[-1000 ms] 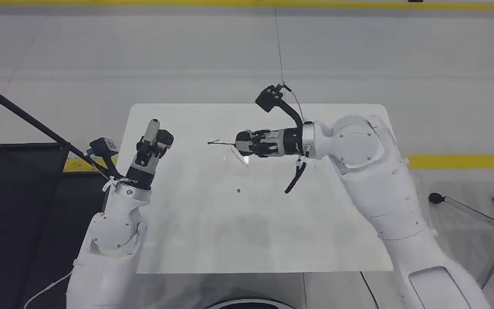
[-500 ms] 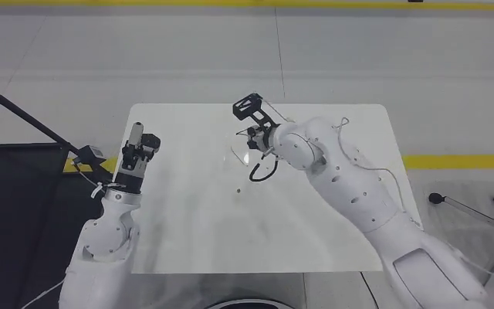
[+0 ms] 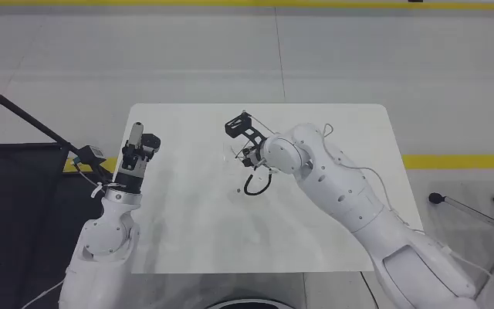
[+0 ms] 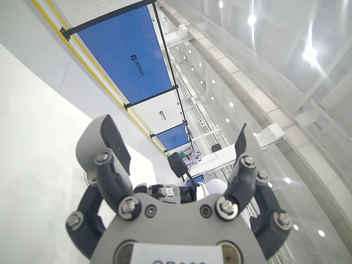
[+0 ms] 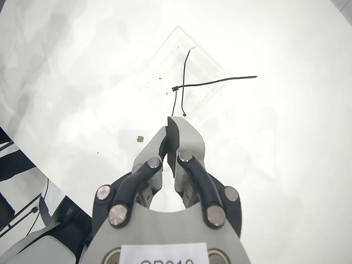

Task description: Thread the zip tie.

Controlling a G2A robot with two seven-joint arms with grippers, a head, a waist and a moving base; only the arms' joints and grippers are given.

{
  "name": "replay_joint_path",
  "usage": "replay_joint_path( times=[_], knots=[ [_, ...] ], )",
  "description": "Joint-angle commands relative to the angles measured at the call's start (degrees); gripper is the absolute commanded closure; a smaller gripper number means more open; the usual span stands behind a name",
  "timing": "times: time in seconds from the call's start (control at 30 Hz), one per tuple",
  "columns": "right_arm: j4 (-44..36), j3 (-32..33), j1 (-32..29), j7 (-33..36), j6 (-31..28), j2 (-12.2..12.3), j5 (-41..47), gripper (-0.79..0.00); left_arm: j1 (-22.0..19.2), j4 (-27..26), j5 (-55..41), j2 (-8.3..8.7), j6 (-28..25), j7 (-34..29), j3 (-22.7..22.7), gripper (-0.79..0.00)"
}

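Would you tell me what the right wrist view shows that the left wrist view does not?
Right wrist view: a zip tie crossing another over a clear tray, its strand meeting the shut right hand's fingertips. Left wrist view: the open left hand, blue wall panels, ceiling lights. Both: the white table and part of the right arm.

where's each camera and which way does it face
Top view: overhead, looking down on the white table; left arm and right arm show.
Left wrist view: left wrist, tilted up at the ceiling; open left gripper shows.
Right wrist view: right wrist, facing the table; right gripper shut on thin black plastic zip tie.
Shared: top and right wrist views show the table.
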Motion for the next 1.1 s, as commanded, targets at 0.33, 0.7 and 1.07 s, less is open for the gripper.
replay_joint_path(
  times=[0.33, 0.7, 1.07],
  knots=[
    [3.8, -0.9, 0.7, -1.9, -2.1, -1.9, 1.6, -0.228, 0.0, 0.0, 0.0, 0.0, 0.0, 0.0, 0.0, -0.785],
    [4.4, -0.1, 0.6, -2.0, -3.0, -2.6, 1.6, -0.237, 0.0, 0.0, 0.0, 0.0, 0.0, 0.0, 0.0, -0.785],
    [0.7, 5.3, -0.8, -2.5, -3.5, -1.4, 3.0, -0.573, 0.0, 0.0, 0.0, 0.0, 0.0, 0.0, 0.0, -0.785]
  ],
)
